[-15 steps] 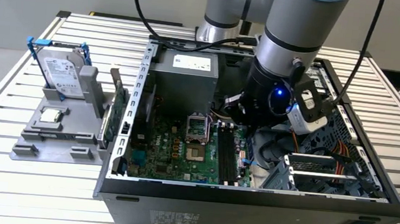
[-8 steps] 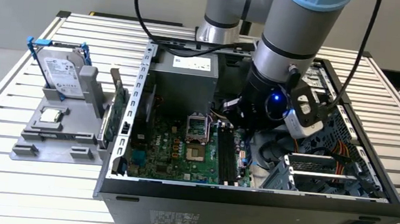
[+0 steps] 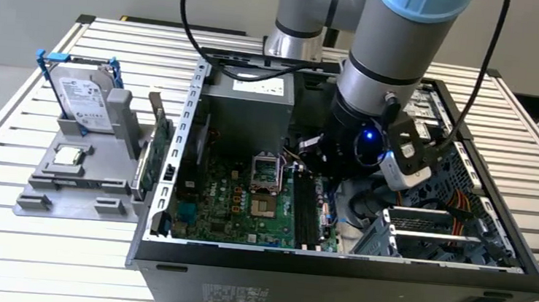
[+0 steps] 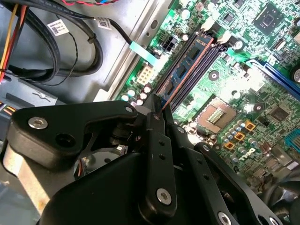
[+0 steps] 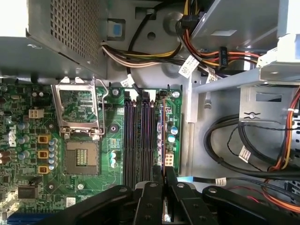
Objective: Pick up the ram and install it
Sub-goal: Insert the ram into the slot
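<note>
The gripper (image 4: 157, 110) is clamped on the near end of the ram (image 4: 185, 70), which is held edgewise above the motherboard (image 4: 262, 70) slots.

The arm (image 3: 384, 66) is made of thick silver-grey tubes with light blue caps at the joints. Black cables (image 3: 194, 27) hang along it. Near the wrist sits a black housing with a small blue light (image 3: 369, 137) and a white and black box (image 3: 407, 163). The gripper (image 4: 157, 112) has matte black linkages joined by silver screws (image 4: 37, 123).
</note>
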You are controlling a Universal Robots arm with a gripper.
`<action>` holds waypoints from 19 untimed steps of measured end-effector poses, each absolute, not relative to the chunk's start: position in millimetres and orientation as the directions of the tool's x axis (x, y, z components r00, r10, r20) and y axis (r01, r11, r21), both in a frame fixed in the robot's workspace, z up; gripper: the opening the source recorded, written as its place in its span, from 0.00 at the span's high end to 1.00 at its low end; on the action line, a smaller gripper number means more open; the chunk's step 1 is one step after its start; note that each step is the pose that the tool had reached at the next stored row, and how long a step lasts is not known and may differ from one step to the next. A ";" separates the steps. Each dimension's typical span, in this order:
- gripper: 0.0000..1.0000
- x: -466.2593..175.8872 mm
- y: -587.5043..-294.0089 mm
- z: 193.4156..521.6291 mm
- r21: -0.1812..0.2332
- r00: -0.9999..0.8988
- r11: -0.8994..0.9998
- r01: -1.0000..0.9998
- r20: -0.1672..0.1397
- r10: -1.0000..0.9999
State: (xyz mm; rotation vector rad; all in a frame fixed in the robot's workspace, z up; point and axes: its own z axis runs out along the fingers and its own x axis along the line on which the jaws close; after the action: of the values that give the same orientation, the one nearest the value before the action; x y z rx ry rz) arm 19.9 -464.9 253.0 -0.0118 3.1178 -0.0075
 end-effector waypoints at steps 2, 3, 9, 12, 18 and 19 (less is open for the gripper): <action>1.00 19.7 -465.0 251.7 -0.007 -1.000 1.000 -0.007 -0.024 -0.008; 1.00 19.6 -465.0 250.9 -0.008 -1.000 1.000 -0.008 -0.023 -0.008; 1.00 18.5 -465.0 245.7 -0.014 -1.000 1.000 -0.007 -0.021 -0.008; 1.00 17.8 -464.9 243.9 -0.017 -1.000 1.000 -0.008 -0.018 -0.008; 1.00 17.4 -465.0 238.8 -0.024 -1.000 1.000 -0.008 -0.009 -0.008; 1.00 17.4 -464.9 237.9 -0.025 -1.000 1.000 -0.008 -0.008 -0.008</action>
State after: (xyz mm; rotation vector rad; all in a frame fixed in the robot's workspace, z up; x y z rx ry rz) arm 17.4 -464.9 237.9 -0.0124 3.1334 -0.0397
